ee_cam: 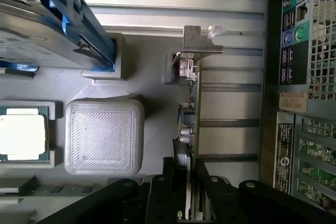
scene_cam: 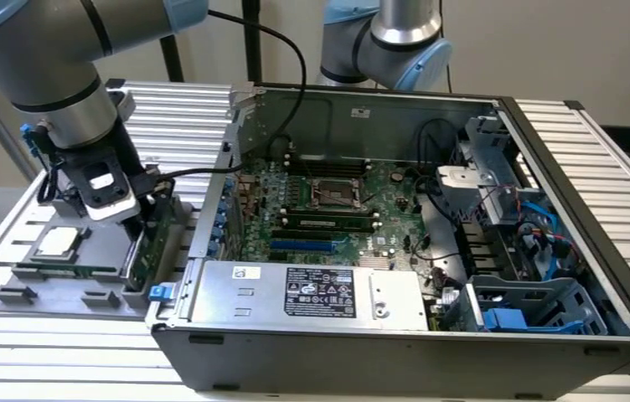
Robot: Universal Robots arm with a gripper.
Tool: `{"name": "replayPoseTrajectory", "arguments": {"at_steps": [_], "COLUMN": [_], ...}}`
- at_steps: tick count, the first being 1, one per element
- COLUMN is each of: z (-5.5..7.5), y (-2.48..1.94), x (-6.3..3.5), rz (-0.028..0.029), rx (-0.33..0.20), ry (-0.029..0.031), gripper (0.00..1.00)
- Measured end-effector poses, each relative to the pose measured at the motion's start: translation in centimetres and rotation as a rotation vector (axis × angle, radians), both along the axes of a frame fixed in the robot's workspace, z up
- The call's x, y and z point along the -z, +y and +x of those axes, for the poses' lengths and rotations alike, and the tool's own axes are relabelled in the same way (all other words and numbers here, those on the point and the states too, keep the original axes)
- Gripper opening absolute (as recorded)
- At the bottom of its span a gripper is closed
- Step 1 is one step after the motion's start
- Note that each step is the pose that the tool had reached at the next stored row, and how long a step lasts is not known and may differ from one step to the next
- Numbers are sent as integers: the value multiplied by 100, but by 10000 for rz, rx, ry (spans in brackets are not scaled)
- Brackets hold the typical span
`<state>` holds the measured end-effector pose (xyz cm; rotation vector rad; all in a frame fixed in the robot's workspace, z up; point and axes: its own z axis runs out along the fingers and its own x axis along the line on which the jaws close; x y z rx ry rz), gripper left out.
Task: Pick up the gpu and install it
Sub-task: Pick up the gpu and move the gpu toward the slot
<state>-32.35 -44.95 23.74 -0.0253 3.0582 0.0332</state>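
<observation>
The gpu (scene_cam: 145, 247) stands on edge in a slot of the grey parts tray (scene_cam: 24, 297), at the exterior view's left beside the open computer case (scene_cam: 405, 335). In the wrist view the gpu (ee_cam: 188, 108) appears edge-on, with its silver bracket (ee_cam: 200, 41) at the far end. My gripper (scene_cam: 138, 219) is down over the card. The black fingers (ee_cam: 168, 184) press on both faces of it, so the gripper (ee_cam: 185, 184) is shut on the gpu. The card still sits in the tray.
The tray also holds a CPU (scene_cam: 58, 241), a narrow green memory stick (scene_cam: 64, 270), a hard drive with blue rails (ee_cam: 31, 24) and a ribbed grey block (ee_cam: 102, 135). The motherboard (scene_cam: 327, 201) lies inside the case. A second arm (scene_cam: 388, 42) stands behind the case.
</observation>
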Motion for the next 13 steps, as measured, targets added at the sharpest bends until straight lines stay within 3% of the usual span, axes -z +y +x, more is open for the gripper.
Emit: {"name": "replayPoseTrajectory", "arguments": {"at_steps": [5,13], "z": [0,0], "y": [-1,-1], "x": [0,1], "rz": [0,0], "rx": [-47,443], "ry": [11,17], "gripper": [0,0]}}
